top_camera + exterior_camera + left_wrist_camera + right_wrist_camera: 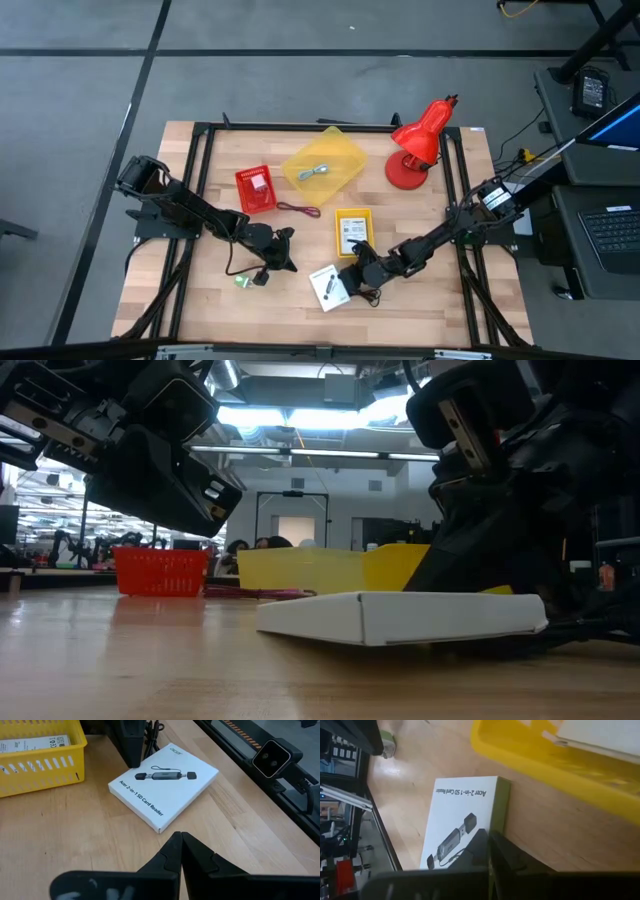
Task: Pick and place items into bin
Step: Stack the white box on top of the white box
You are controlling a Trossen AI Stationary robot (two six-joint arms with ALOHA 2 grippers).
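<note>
A white card-reader box [328, 288] lies flat on the wooden table near its front edge. My right gripper [488, 840] is shut, its tips at the box's long side toward the small yellow basket [352, 213], which holds a white card [350, 232]. My left gripper [180, 836] is shut and empty, above the table to the left of the box [162, 785]. The yellow bin [345, 160] at the back holds a blue-grey strip [318, 172]. A dark red cord [300, 209] and a tiny green object [240, 281] lie loose. My right gripper has its shut fingers [510, 857] slanting down from the table's right onto the box's long edge [496, 826]. The fingers themselves hide the spot, so I cannot tell whether they touch the box. The box lies flat on the table.
A red basket [256, 188] with a white card stands left of the bin. The red desk lamp [418, 150] stands at the back right. A black cord [262, 277] lies beside the white box. A black frame rail [280, 795] runs along the table's edge.
</note>
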